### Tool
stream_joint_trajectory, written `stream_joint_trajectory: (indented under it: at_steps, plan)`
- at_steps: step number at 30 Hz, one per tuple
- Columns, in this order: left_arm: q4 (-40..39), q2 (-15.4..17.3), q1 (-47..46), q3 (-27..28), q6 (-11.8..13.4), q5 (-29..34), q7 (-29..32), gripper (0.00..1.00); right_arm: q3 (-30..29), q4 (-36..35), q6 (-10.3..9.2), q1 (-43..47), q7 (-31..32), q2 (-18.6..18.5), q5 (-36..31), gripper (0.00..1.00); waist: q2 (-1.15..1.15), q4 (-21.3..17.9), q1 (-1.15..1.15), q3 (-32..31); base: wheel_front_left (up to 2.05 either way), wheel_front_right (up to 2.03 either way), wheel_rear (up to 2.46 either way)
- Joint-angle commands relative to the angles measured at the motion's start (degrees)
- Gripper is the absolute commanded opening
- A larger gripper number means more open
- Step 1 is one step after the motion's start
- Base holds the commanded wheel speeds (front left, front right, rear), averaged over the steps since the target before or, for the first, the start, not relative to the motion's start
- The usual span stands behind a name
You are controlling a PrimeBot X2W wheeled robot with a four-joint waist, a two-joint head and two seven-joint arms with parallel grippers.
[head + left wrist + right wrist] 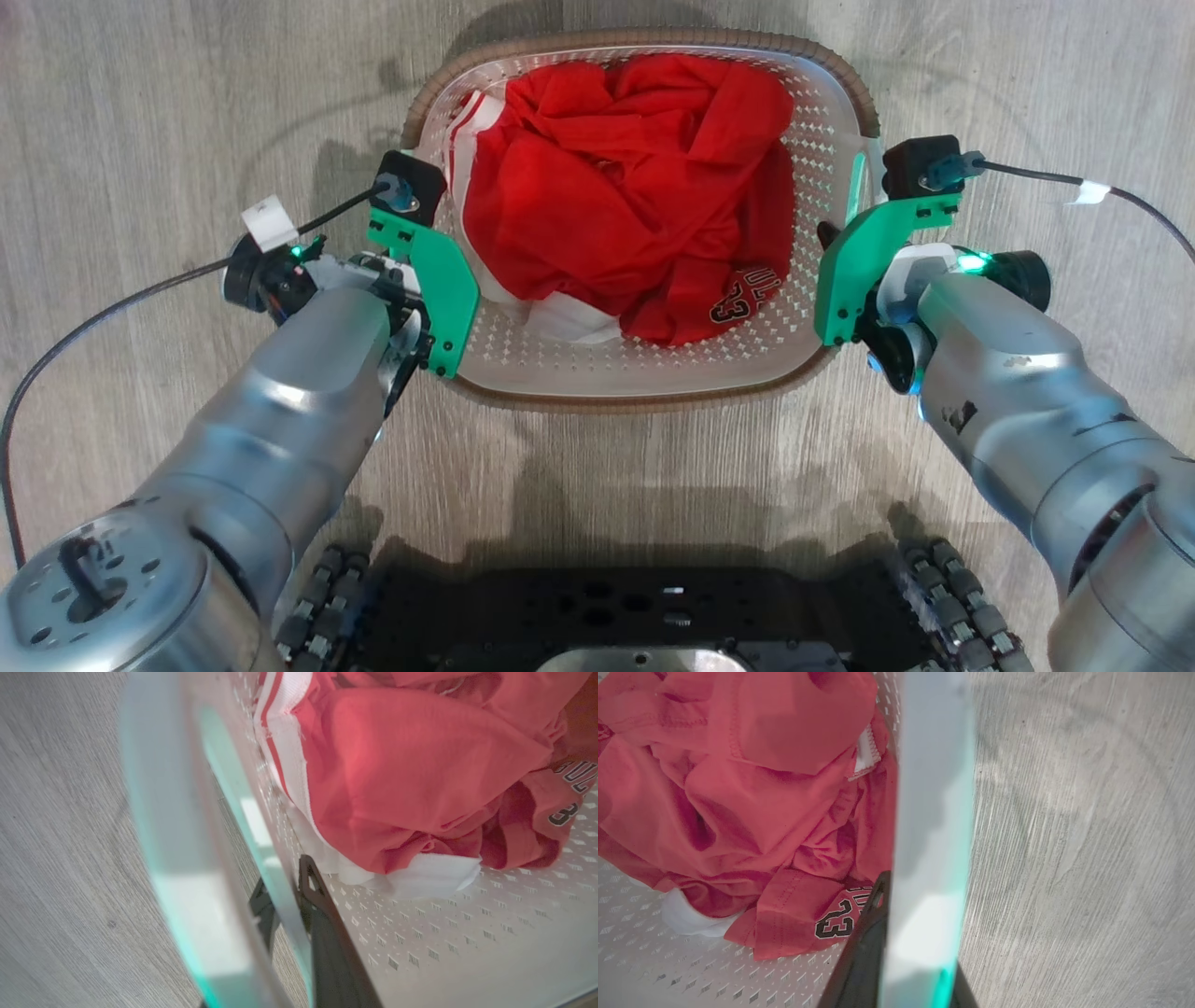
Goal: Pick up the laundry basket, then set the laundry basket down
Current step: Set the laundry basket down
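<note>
The laundry basket [831,121], white perforated plastic with a brown woven-look rim, lies in the middle of the head view with red and white clothes [625,187] inside. My left gripper [286,896] is shut on the basket's left handle [187,858], one dark finger [322,933] inside the wall and one outside. My right gripper [915,914] is shut on the right handle [929,812]; its inner finger [866,942] shows beside the red shirt, while the outer one is mostly hidden behind the handle. Whether the basket rests on the floor I cannot tell.
Grey wood-look floor [140,112] surrounds the basket on all sides. My own dark wheeled base [635,607] sits just below the basket in the head view. Black cables [112,308] trail from both wrists out to the sides.
</note>
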Motion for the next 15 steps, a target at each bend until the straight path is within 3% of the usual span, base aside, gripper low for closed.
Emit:
stream_joint_trajectory:
  at_steps: [1,15]
  plan:
    - [-1.5,0.2,-0.3,-0.5,-0.1,0.4,-0.6,0.00,0.2,-0.7,0.17,2.1,0.1,0.4,-1.0,0.00,0.00,0.0,0.00,0.0,0.00,0.00,0.00]
    - [-1.6,0.1,-0.2,-0.6,0.4,0.2,-0.4,0.00,-0.8,-0.7,0.17,2.5,0.2,-0.3,-1.7,0.00,0.00,0.3,0.00,0.1,0.00,0.00,0.00]
